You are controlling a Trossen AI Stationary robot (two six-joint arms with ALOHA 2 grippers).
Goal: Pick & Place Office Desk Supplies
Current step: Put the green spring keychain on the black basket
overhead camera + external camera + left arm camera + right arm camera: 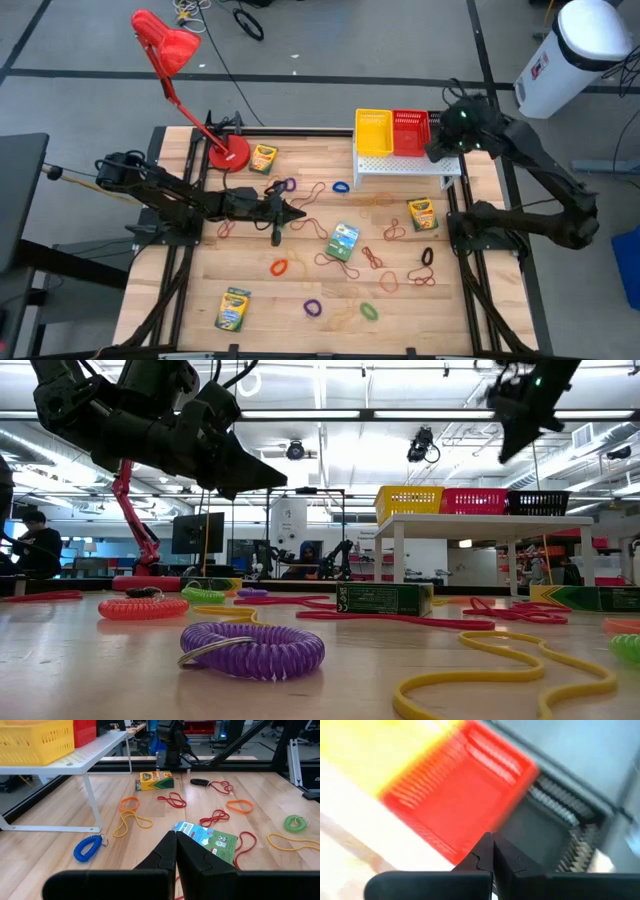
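Crowding the table (200, 300): rubber-band loops (325, 228), lamp (180, 60).

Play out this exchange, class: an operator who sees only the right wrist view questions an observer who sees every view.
Operator: Where is my gripper over the table?
Observer: The right gripper hangs above the baskets on the white shelf, at the table's far right.
Operator: What is the other arm doing?
Observer: The left gripper, jaws shut, hovers mid-table over scattered rubber bands, apart from a blue-green crayon box.
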